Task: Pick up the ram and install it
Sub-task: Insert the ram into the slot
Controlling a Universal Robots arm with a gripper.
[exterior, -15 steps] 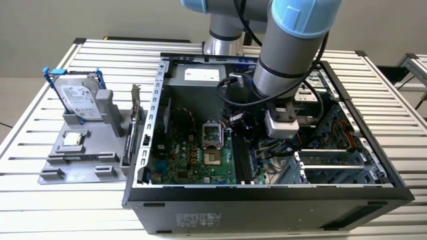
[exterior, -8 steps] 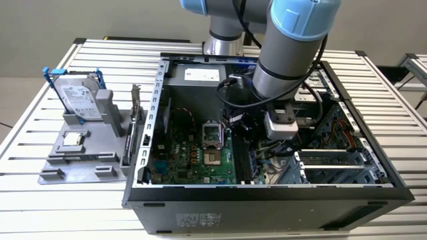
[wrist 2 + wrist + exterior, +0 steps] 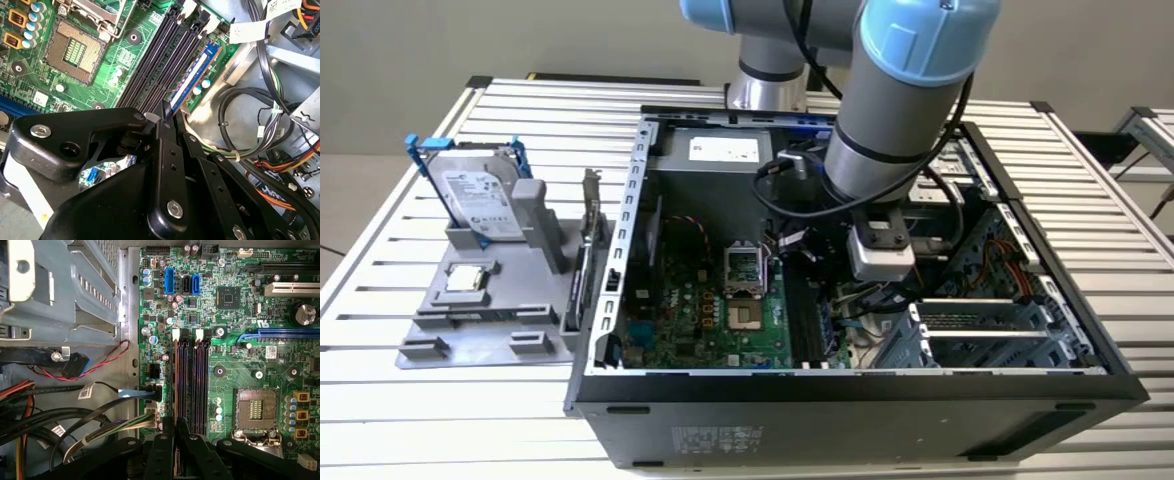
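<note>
Exterior view: arm reaches down into the open PC case [image 3: 854, 385] on the slatted tabletop [image 3: 400, 430]; gripper [image 3: 881, 262] sits low over the motherboard [image 3: 707, 310], near the slot bank at its edge toward the exterior view's right. Grey fixture tray [image 3: 480, 310] with a hard drive [image 3: 480, 200] stands outside, at the exterior view's left.

Second wrist view: jaws pinched nearly closed on the ram [image 3: 192, 80], a thin stick seen edge-on, blue and white face visible, running away from the gripper [image 3: 167, 122] along the outermost memory slot [image 3: 150, 75] rows. Cannot tell if it's seated or just above.

First wrist view: gripper [image 3: 175, 427] is lined up with the memory slots [image 3: 192, 380]; empty CPU socket [image 3: 255, 410] beside them.

Risks: slight tilt or offset could land the ram on a slot wall and jam; the loose cables [image 3: 100, 425] just beside could snag the jaws.
</note>
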